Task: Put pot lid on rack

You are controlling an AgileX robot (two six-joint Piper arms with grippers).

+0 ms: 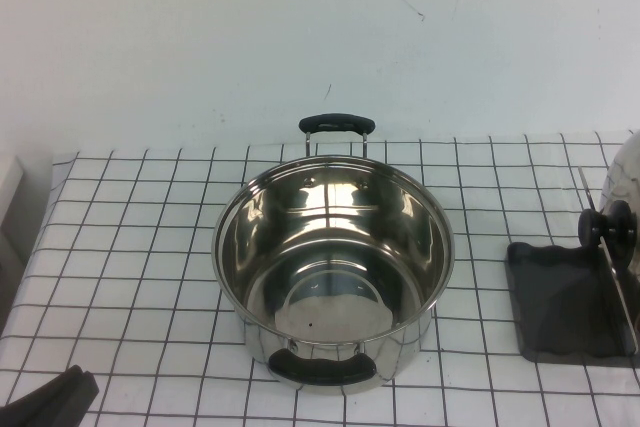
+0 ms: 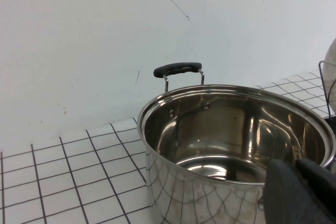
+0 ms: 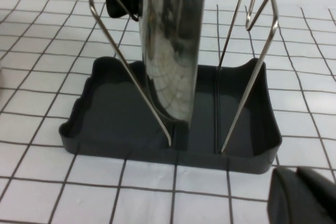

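Right hand [image 3: 303, 195] hovers just near of the rack [image 3: 173, 129], shut and empty; the lid [image 3: 173, 45] stands on edge inside. Left hand [image 1: 50, 399] is parked near-left, shut and empty.

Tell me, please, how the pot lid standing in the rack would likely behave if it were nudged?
The pot lid stands on edge in the rack, so it could probably tip or roll. Its polished steel looks slippery and rigid. The wire bars likely check it. The left gripper sits beside the pot, the right gripper near the rack.
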